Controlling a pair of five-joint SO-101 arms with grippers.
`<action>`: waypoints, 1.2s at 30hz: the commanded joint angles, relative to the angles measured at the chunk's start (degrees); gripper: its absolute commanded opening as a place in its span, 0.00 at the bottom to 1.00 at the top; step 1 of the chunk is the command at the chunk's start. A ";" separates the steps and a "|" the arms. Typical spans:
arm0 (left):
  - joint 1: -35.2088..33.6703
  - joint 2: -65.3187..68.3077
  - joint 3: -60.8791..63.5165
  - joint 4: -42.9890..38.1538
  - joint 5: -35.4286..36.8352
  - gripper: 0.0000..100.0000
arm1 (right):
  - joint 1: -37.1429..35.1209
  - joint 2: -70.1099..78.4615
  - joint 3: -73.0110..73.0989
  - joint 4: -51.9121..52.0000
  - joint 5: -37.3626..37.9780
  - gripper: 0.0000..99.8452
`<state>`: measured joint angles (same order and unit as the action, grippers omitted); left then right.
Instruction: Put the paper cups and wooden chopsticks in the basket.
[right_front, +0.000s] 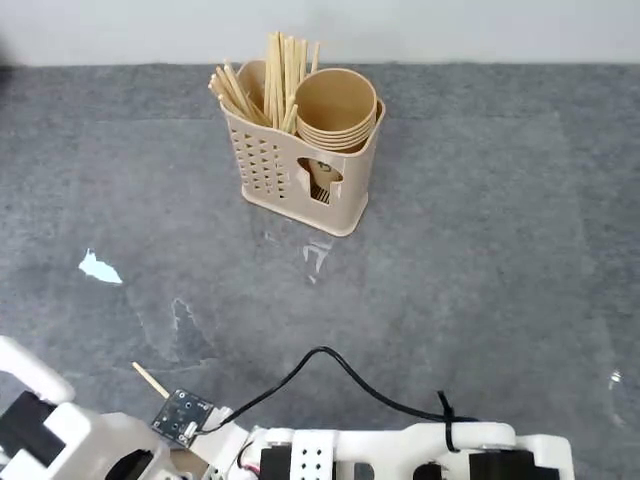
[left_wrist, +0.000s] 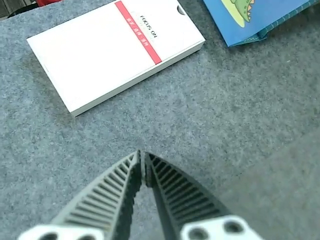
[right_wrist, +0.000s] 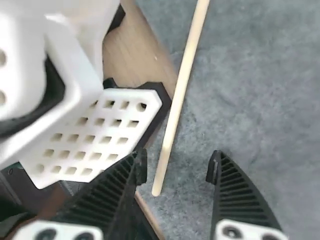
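Sm. print on wht box (left_wrist: 100, 55)

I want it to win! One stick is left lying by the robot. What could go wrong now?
The last chopstick lies close beside a white arm part, so the open right gripper might bump that, or pinch the stick near its end and drop it. The basket already looks crowded with chopsticks and paper cups, so this one could catch and fall outside.

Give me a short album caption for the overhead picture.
Basket holding stacked paper cups and wooden chopsticks on a grey table, one stray chopstick lying apart.
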<state>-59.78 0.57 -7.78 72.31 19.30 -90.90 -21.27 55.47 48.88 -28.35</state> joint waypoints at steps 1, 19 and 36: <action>-0.79 -2.73 -0.48 -1.23 -0.62 0.01 | -0.66 -0.04 -2.73 -0.31 -2.11 0.21; -1.67 -2.73 -0.48 -1.23 -0.62 0.01 | -0.13 0.13 8.09 -11.03 0.70 0.21; -1.67 -2.73 -0.48 -1.23 -0.62 0.01 | 0.75 -0.57 8.79 -9.89 2.99 0.02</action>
<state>-61.19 0.57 -7.78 72.13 19.30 -89.67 -22.24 64.70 38.95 -26.51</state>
